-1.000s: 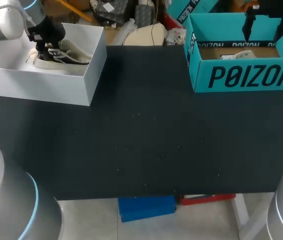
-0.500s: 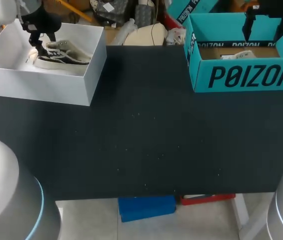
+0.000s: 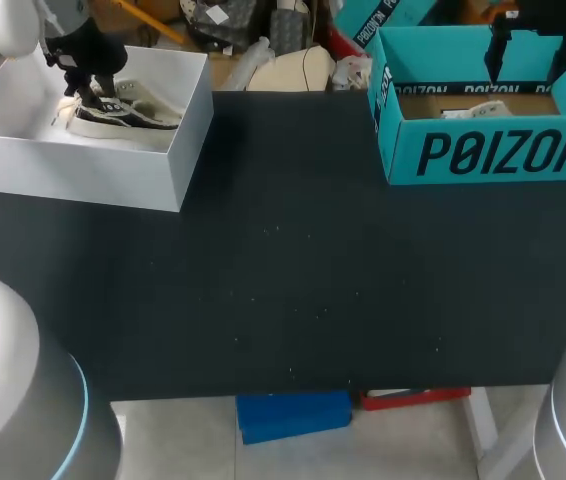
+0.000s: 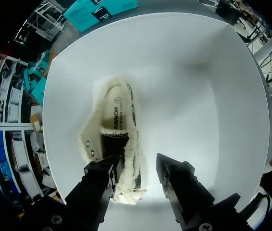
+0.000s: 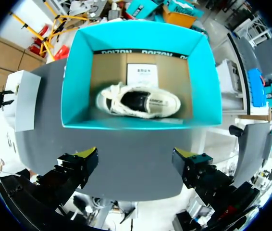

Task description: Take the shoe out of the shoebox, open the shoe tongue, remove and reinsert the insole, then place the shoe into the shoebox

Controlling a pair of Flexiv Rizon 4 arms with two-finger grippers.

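Left pincer (image 4: 138, 164) has dipped back toward the shoe (image 4: 117, 120), fingers spread astride its side. The shoe lies in the white box (image 4: 198, 96) beneath. Judged: removal, tongue, insole and return all pending.

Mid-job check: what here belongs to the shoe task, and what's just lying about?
Job: white shoebox, the shoe in it, left gripper open over that shoe.
Lying about, apparently: teal shoebox, second shoe, paper slip inside; right gripper open nearby.
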